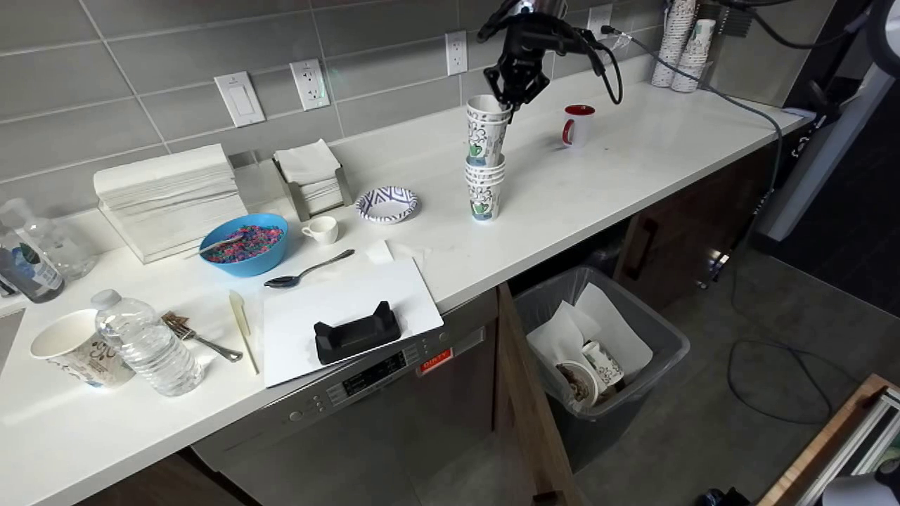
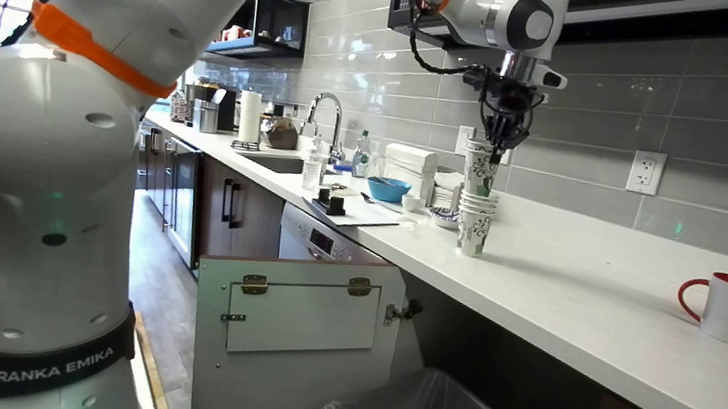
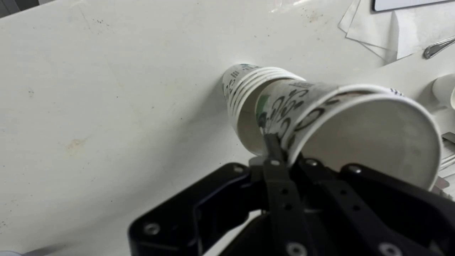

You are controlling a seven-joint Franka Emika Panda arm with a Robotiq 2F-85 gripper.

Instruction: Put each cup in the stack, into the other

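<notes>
The lower stack [image 1: 484, 195] of patterned white cups stands upright on the counter [image 1: 562, 190], between its front and back edges. Directly above it, two nested upper cups [image 1: 486, 137], rims upward, have their base at the mouth of that stack; how far in it reaches cannot be told. The gripper [image 3: 287, 147] pinches the wall of this pair near the rim, and in an exterior view the robot arm [image 2: 92, 74] reaches across the counter's front edge to it. A patterned bowl [image 1: 387, 205] lies near the stack, toward the back edge, and beyond it a small white cup [image 1: 323, 231] sits near the napkin holder [image 1: 343, 186]. The white mug [image 1: 581, 130] with red inside stands well apart, nearer the back edge, in the direction of the far back corner, where tall columns of cups [image 1: 675, 46] stand. The opposite way, a white board [image 1: 299, 337] lies at the front edge, bearing a black holder [image 1: 358, 336], with a spoon [image 1: 299, 277] just beside it. A blue bowl [image 1: 261, 266] sits in front of a pile of napkins [image 1: 172, 200] at the back edge. A water bottle [image 1: 151, 344] stands nearer the front edge, beside a large paper cup [image 1: 88, 358]. Below the front edge is a bin [image 1: 587, 436].
</notes>
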